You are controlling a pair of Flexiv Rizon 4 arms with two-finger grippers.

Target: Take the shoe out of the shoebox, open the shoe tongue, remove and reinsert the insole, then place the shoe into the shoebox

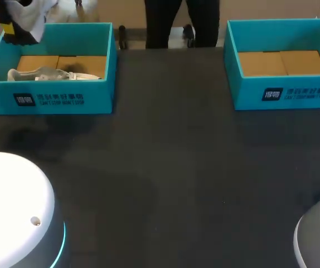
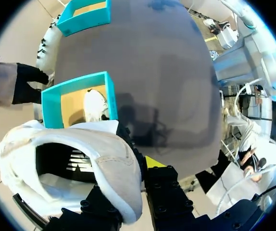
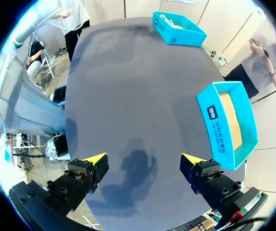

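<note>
My left gripper (image 2: 137, 187) is shut on the side wall of a white shoe (image 2: 70, 163), held in the air over the left teal shoebox (image 2: 52, 98). In the head view the held shoe (image 1: 29, 14) and left gripper (image 1: 12, 29) hang above that shoebox's (image 1: 54, 97) far left corner. A second white shoe (image 1: 45, 73) lies on the brown cardboard floor inside that box. My right gripper (image 3: 143, 159) stands open over bare table, with nothing between its fingers; it does not show in the head view.
A second teal shoebox (image 1: 282, 92) at the right back holds only its cardboard floor; it lies beside my right gripper as box (image 3: 229, 125). The dark table (image 1: 171, 167) spreads between the boxes. My arms' white rounded joints show in the front corners.
</note>
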